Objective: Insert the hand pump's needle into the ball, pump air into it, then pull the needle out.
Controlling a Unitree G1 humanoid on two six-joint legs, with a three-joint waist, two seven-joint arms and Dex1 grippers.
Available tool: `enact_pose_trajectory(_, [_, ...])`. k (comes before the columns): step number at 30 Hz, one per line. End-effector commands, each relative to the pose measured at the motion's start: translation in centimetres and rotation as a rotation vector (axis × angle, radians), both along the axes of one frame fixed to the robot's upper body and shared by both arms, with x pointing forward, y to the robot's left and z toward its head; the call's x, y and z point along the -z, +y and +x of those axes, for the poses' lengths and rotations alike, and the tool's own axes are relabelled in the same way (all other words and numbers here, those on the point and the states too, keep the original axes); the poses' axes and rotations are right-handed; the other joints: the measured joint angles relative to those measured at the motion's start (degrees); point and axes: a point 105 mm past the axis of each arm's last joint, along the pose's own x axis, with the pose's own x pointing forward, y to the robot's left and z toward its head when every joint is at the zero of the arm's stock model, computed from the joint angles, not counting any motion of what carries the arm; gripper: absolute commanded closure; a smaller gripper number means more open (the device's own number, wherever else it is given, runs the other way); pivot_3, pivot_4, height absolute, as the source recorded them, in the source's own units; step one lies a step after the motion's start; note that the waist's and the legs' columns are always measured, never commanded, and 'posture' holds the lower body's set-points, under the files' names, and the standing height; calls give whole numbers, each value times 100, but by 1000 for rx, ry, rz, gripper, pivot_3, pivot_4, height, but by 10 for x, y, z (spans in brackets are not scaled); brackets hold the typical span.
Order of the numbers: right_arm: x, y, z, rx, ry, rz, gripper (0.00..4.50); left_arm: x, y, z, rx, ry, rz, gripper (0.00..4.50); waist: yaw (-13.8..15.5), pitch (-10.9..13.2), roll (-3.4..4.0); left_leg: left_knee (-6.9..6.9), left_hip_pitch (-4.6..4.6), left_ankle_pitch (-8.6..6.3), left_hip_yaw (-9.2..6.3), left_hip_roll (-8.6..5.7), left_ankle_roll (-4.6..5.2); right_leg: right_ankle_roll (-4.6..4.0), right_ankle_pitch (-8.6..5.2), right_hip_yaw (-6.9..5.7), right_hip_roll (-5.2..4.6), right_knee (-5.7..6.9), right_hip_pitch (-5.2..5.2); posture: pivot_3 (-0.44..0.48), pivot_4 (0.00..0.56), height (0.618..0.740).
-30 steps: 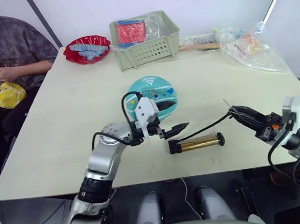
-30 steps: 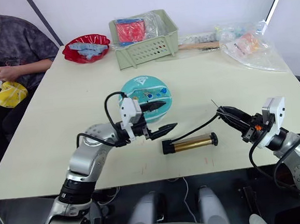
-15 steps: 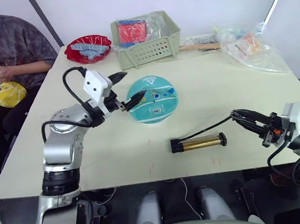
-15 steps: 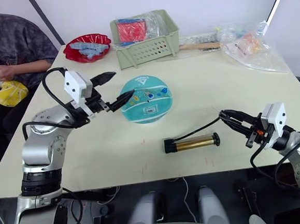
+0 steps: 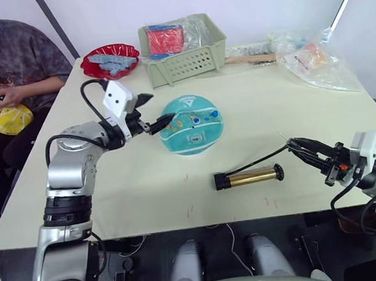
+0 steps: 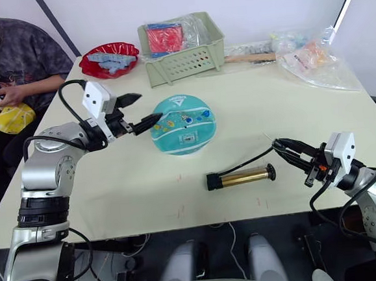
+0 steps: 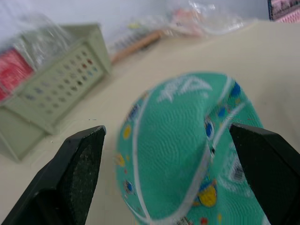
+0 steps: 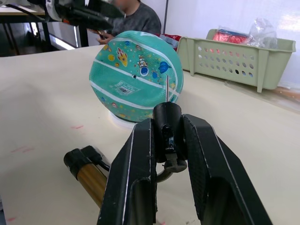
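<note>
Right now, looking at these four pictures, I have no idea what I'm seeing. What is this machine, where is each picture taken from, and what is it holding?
It is a humanoid robot with two arms, each ending in a gripper of two black fingers. Two pictures come from cameras in its head, looking down over a pale table. The other two come from a camera on each wrist, looking along that gripper's fingers.

The left gripper is open, its fingers both to the left of the ball, a teal one with cartoon prints. The right gripper is shut on the needle, a thin pin in a black fitting at the end of a hose. That hose runs to the hand pump, a bronze cylinder lying on the table.

Farther back are a green basket, a red dish and plastic bags. A person sits at the corner.
</note>
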Motion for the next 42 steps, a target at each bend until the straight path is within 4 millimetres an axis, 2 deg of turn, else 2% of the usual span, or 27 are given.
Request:
enact_pose_trajectory(1, [-12,4,-5,-23,-46,-2,4173,-5,0,3,15,-4,41,41,0,0,0,0,0,0,-1,0,0,0,0,-1,0,0,0,0,150,738])
enact_pose_trajectory(10, [-22,18,-14,-124,-72,26,4173,2,4,7,-4,30,55,41,2,0,0,0,-2,0,-4,0,0,1,1,-3,0,0,1,0,150,738])
enact_pose_trajectory(24, [-25,27,-12,-160,-84,22,4173,18,5,11,-22,52,66,41,3,0,0,1,-2,0,-4,0,0,2,1,-4,-1,0,2,0,150,738])
enact_pose_trajectory(27, [-24,28,-12,-163,-80,18,4173,20,2,16,-33,53,49,686,7,0,0,1,-2,0,-5,0,0,2,2,-5,-1,0,4,0,150,738])
enact_pose_trajectory(30, [-22,30,-12,-176,-67,11,4173,20,0,18,-37,49,27,1804,13,0,0,4,-1,0,-8,-1,0,5,3,-8,0,0,7,0,150,738])
enact_pose_trajectory(36, [-23,35,-7,-161,-46,-12,4173,23,-7,17,-37,49,5,3139,11,0,0,4,-1,0,-9,-1,0,10,6,-8,-1,0,8,0,150,738])
enact_pose_trajectory(38, [-24,38,-4,-146,-23,-5,4173,24,-10,16,-37,48,-6,3810,18,0,0,6,-1,0,-14,-1,0,10,6,-13,-1,1,11,0,150,738])
enact_pose_trajectory(42, [-24,45,5,-114,29,-48,4173,25,-15,15,-56,43,-38,4441,10,0,0,6,-2,1,-14,-1,0,11,7,-13,-3,1,12,0,150,738])
